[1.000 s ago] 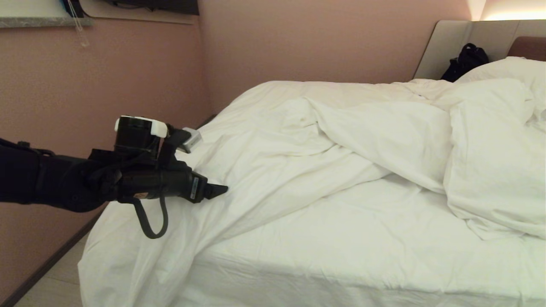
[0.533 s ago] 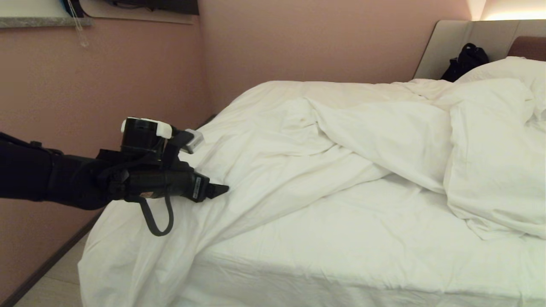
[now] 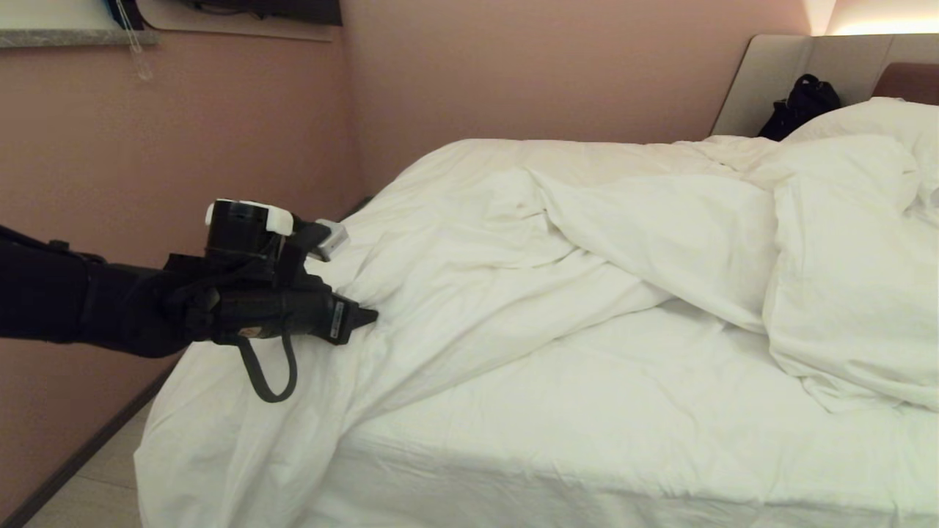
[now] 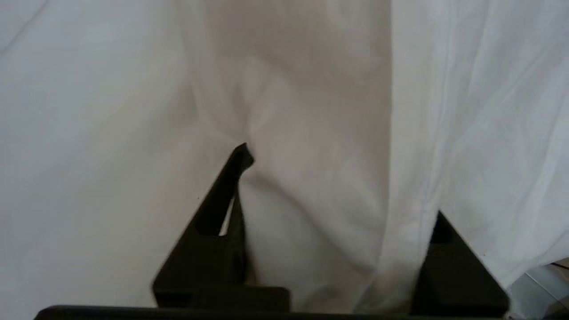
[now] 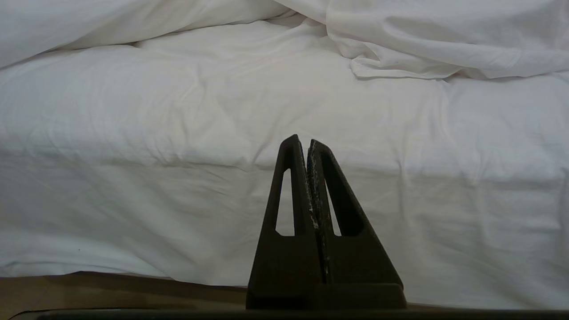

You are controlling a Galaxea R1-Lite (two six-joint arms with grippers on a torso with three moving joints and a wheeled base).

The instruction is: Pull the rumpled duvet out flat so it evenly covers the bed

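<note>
Duvet: puffy white cotton duvet [image 3: 587, 242], soft, bulky, heaped toward headboard.
Left gripper [image 4: 338, 186]: we're pinching a fold, jaws half-closed.
Grab spot: we'd say that top fold near the bed's foot.

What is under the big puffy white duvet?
Where the puffy white duvet is pulled back, the bed's white fitted sheet shows. Anything else beneath its heaped folds stays hidden.

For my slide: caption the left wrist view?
Left tool closing on a fold of the puffy white cotton duvet.
</note>
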